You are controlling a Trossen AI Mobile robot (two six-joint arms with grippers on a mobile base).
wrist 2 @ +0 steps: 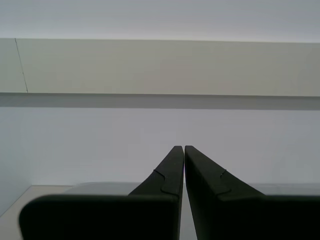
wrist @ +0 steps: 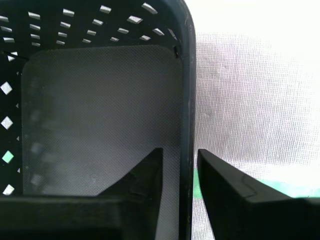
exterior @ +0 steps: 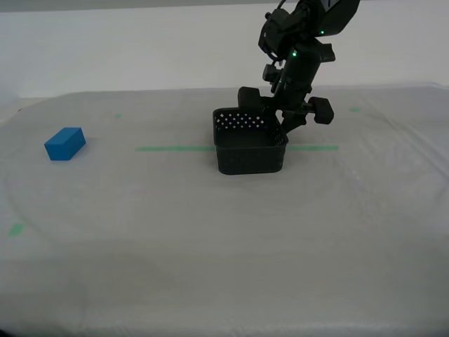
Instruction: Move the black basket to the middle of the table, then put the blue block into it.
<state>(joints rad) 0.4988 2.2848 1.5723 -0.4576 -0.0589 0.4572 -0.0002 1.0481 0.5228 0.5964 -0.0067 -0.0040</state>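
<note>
The black basket [exterior: 250, 153] sits on the table [exterior: 210, 253], over the long green tape line near the middle of the exterior view. My first gripper [exterior: 278, 128] reaches down from above onto the basket's far corner on the exterior view's right. In the first wrist view my first gripper [wrist: 180, 151] straddles the basket [wrist: 100, 115] wall, one finger inside and one outside, shut on it. The blue block [exterior: 64, 143] lies alone at the exterior view's left. My second gripper [wrist 2: 180, 148] is shut on nothing, facing a pale wall.
A green tape line [exterior: 175, 148] runs across the table under the basket. Small green marks [exterior: 15, 229] dot the sheeting. The table's front edge lies low in the exterior view.
</note>
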